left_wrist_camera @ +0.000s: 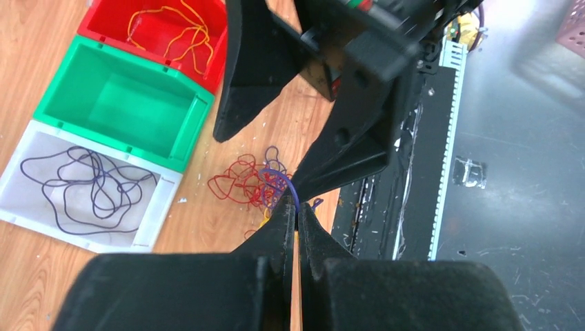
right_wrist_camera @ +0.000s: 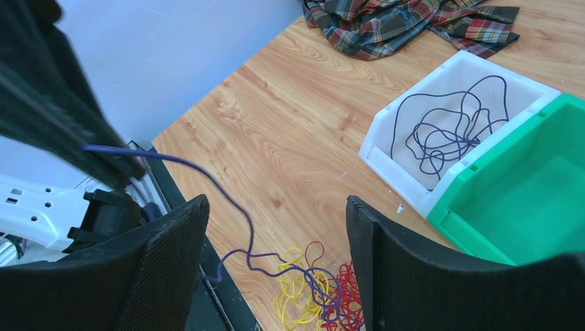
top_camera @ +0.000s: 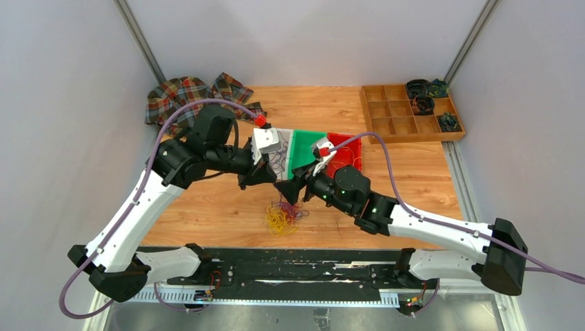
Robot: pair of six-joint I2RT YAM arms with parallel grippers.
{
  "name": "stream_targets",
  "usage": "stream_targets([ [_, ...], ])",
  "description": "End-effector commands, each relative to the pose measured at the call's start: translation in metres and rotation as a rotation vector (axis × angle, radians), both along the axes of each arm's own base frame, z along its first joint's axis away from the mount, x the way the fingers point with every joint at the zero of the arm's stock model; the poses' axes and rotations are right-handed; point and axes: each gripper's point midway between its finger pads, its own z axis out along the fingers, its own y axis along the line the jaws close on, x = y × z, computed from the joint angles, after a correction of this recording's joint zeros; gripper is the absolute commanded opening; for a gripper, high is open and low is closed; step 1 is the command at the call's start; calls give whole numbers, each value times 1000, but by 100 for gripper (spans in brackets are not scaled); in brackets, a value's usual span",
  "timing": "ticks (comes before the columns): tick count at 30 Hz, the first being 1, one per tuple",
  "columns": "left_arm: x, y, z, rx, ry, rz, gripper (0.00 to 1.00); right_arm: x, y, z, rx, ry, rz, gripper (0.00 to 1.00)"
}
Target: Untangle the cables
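One: Three colours in that tangle (top_camera: 283, 216), purple, dark red and yellow, lying on the table (top_camera: 207, 214) near its front edge, on the near side of the bins. Who has what?

Two: The left gripper (left_wrist_camera: 297, 210) is clamped tight on one purple cable (right_wrist_camera: 234, 203), held above the heap. The strand runs from its tips down into the knot. The right gripper (right_wrist_camera: 276, 203) hangs over the heap with its jaws spread wide and nothing between them.

One: So the step is drawing the purple one free?

Two: I judge so. The white bin (right_wrist_camera: 397, 181) already holds a dark purple cable (right_wrist_camera: 448, 124), the red bin (left_wrist_camera: 103, 27) a yellow cable (left_wrist_camera: 179, 31), and the green bin (left_wrist_camera: 117, 103) nothing. This purple one would go in the white.

One: How to do it well?

Two: Pull slowly, up and away, and watch the heap. The strand seems to thread through red and yellow loops, so a quick tug would likely lift the whole bundle or cinch it tighter. Better for the free gripper to come down and pin the red and yellow part against the table, beside the purple strand and not on it. Then the two can work apart.

One: Risks?

Two: The wire is thin and may slip from the pinch, and the two grippers, so close together, may knock each other
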Motion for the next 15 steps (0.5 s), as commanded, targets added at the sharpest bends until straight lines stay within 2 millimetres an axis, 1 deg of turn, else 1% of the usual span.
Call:
stream_targets([
  [1,-10,-4,30,-79,-17,-36,0,4,12,15,28,-23,-12,73],
  [3,-13,-5,39,-97,-17,-46,1,8,17,11,19,-21,-18,72],
  [5,-16,-7,50,-118,-18,-57,1,13,22,3,6,-14,-33,72],
  [8,-18,-8,70,-156,-49,-69,0,21,30,-10,-18,-1,-49,72],
  [10,-19,-9,83,-179,-69,-76,0,24,34,-22,-40,12,-57,71],
  [15,-21,-10,114,-230,-134,-92,0,29,37,-56,-90,58,-82,70],
])
